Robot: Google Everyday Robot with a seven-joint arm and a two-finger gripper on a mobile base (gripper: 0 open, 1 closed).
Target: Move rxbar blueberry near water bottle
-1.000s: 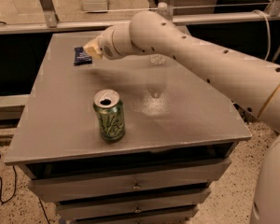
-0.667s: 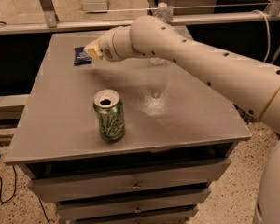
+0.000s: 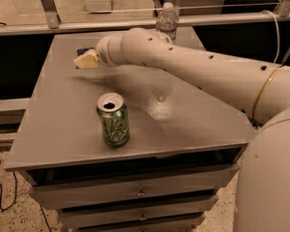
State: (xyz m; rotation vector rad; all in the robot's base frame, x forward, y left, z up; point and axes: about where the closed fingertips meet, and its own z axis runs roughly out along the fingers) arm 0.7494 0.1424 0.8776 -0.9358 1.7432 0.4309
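One pale gripper (image 3: 87, 60) on a smooth rounded white arm (image 3: 208, 71), grip cannot be told, at the matte grey table's (image 3: 48, 129) far left corner, just beside the flat dark-blue snack bar (image 3: 81, 50), clear plastic bottle (image 3: 167, 21) well apart at the far edge, green metal can (image 3: 113, 120) upright near the front.

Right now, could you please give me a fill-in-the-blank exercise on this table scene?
The green can stands near the table's ___ edge. The water bottle stands at the ___ edge, behind the arm. The claw is next to the rxbar blueberry, which is wrapped in dark ___.
Missing: front; far; blue.
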